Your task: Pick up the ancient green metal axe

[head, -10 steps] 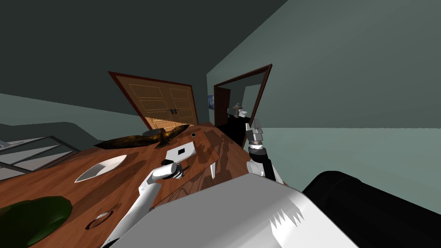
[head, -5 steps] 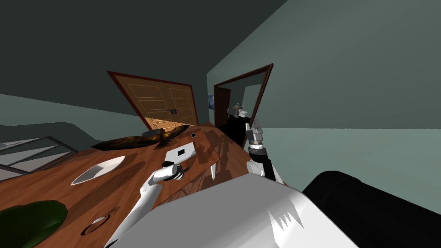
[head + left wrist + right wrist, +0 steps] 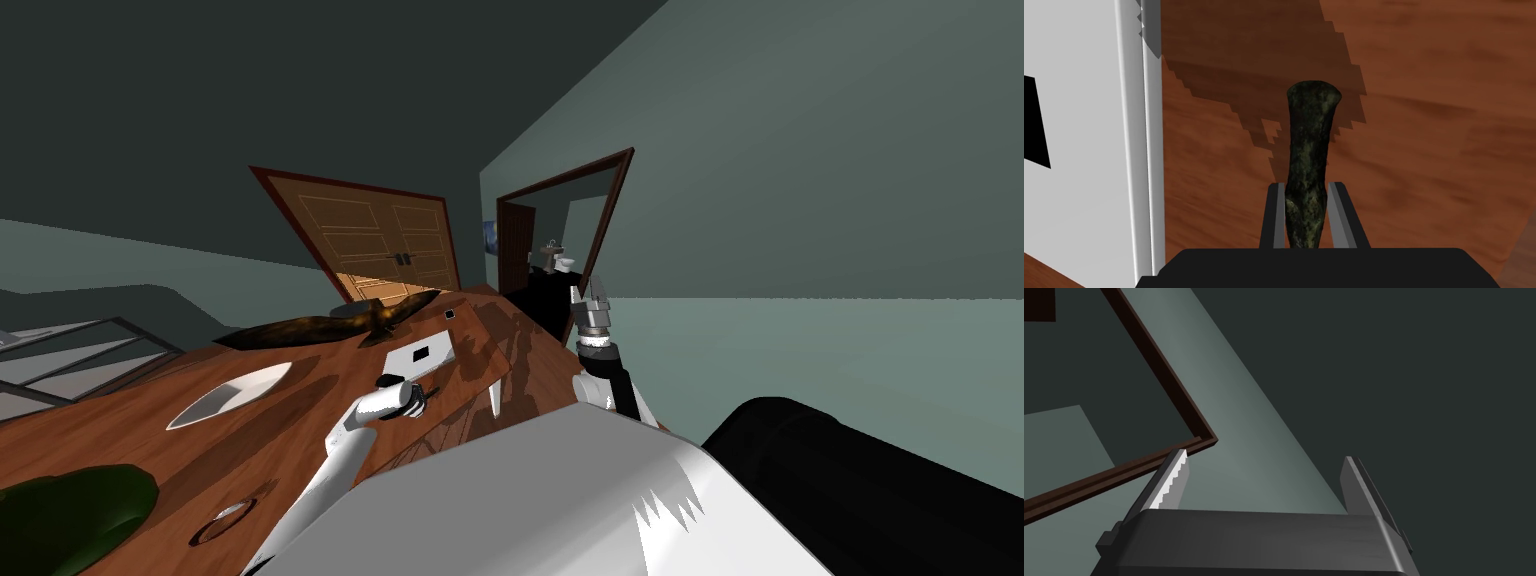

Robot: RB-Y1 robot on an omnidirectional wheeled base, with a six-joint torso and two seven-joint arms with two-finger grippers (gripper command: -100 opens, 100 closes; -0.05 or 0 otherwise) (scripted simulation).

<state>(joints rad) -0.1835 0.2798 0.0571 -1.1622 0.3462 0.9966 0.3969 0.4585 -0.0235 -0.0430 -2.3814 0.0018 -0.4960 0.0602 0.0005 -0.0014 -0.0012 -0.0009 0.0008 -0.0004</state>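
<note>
The axe (image 3: 1308, 165) is a dark, mottled green, club-shaped piece lying on the brown wooden table (image 3: 1434, 125). My left gripper (image 3: 1306, 200) is shut on it, one finger pressing each side near its narrow end, while the wider end points away from the hand. In the head view the left gripper (image 3: 412, 398) is down on the table (image 3: 300, 420) with the axe (image 3: 430, 391) as a small dark sliver at its tip. My right gripper (image 3: 597, 298) is raised beside the table's right edge, its fingers open and holding nothing.
A flat white box (image 3: 1084, 150) with a black patch lies close beside the axe, also seen as the white box (image 3: 420, 352). Farther along the table are a brown bird figure (image 3: 340, 322), a white bowl (image 3: 225, 395), a dark green object (image 3: 70, 515) and a small ring (image 3: 225, 515).
My left gripper's fingers have closed in onto the axe. The head camera shifted slightly; the right arm has not moved.
</note>
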